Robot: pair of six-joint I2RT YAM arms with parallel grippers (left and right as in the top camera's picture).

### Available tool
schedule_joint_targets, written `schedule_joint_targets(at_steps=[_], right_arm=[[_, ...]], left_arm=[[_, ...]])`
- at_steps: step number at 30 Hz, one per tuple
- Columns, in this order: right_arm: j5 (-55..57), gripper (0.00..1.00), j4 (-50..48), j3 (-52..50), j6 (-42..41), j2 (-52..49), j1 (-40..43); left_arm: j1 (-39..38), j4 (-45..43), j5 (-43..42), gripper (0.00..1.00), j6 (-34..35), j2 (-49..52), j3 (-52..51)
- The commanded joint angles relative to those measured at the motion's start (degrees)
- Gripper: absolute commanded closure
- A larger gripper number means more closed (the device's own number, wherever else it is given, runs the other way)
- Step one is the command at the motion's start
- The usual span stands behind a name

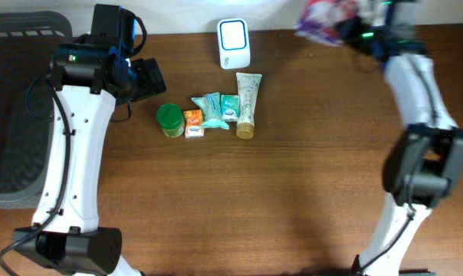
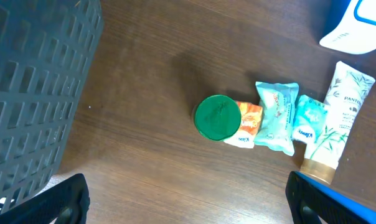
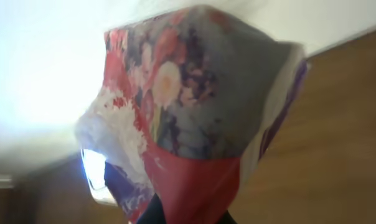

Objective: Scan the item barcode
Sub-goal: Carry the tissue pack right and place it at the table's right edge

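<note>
- basket (image 1: 17,115): dark mesh; sits on the outer left side of the left pincer, well clear of its jaws; in the left wrist view its wall fills the upper left
- left pincer (image 1: 156,80): jaws stand wide with nothing between them; it hovers above the table (image 1: 308,192); in the left wrist view its fingertips (image 2: 63,199) show at the two lower corners
- green-lidded jar (image 1: 169,119): upright on the table, near the left pincer and just ahead of its open jaws; touches the orange packet on its right side
- orange packet (image 1: 193,123): lies flat, one step further right from the left pincer
- large teal packet (image 1: 212,110) and small teal packet (image 1: 229,107): lie side by side, touching, next in the row away from the left pincer
- tube (image 1: 247,103): pale with a gold cap; ends the row, farthest from the left pincer
- scanner (image 1: 234,42): white, stands between the two pincers, nearer the left one, beyond the row
- right pincer (image 1: 346,31): jaws closed tight on the floral packet; held high near the far table edge
- floral packet (image 1: 323,19): gripped at one end; its body extends from the right pincer's jaws toward the scanner, yet well apart from it; blurred in the overhead view
</note>
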State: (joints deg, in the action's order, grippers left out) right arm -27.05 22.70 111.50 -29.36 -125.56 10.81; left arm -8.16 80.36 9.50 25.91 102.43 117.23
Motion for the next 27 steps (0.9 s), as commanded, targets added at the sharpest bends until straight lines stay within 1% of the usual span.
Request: schedule_joint_targets(at_steps=[1,3,7,11,13,14,15,16,17,18,19,23,27], right_arm=[[4.28,0.96,7.48,0.72,-13.11,1.95,7.37],[9.25,0.96,10.21,-0.11,-16.72,1.36,10.88],[24.06,0.96,10.40,-3.32,-18.10,1.31,14.88],[30.47,0.96,12.72,-5.92,-18.05,1.29,20.50],[30.73,0.96,13.46,-6.36,-16.41,1.29,23.61],[30.75,0.83,13.53,-6.36,-11.87,1.29,25.16],[30.71,0.46,13.62,-6.36,-6.14,1.29,26.40],[30.73,0.35,14.16,-6.36,-2.69,1.29,26.88],[30.73,0.21,14.93,-6.36,-0.04,1.29,27.19],[30.38,0.01,15.58,-6.36,1.36,1.29,27.17],[29.18,0.01,15.98,-6.34,1.53,1.33,27.04],[13.03,0.01,16.41,-5.29,1.49,2.40,26.71],[12.41,0.01,18.91,-2.51,1.55,7.74,23.54]], left_arm=[[0.35,-0.09,0.42,0.01,-0.74,-0.79,0.50],[0.35,-0.11,0.42,0.01,-0.74,-0.79,0.50],[0.35,-0.11,0.44,0.01,-0.74,-0.79,0.50],[0.35,-0.11,0.44,0.01,-0.74,-0.79,0.50],[0.35,-0.09,0.44,0.01,-0.74,-0.79,0.50],[0.35,-0.09,0.44,0.01,-0.74,-0.79,0.50],[0.35,-0.09,0.44,0.01,-0.74,-0.79,0.50],[0.35,-0.09,0.42,0.01,-0.74,-0.79,0.50],[0.35,-0.09,0.44,0.01,-0.74,-0.79,0.50],[0.35,-0.09,0.44,0.01,-0.74,-0.79,0.50],[0.35,-0.11,0.44,0.01,-0.74,-0.79,0.50],[0.35,-0.09,0.44,0.01,-0.74,-0.79,0.50],[0.35,-0.09,0.42,0.01,-0.74,-0.79,0.50]])
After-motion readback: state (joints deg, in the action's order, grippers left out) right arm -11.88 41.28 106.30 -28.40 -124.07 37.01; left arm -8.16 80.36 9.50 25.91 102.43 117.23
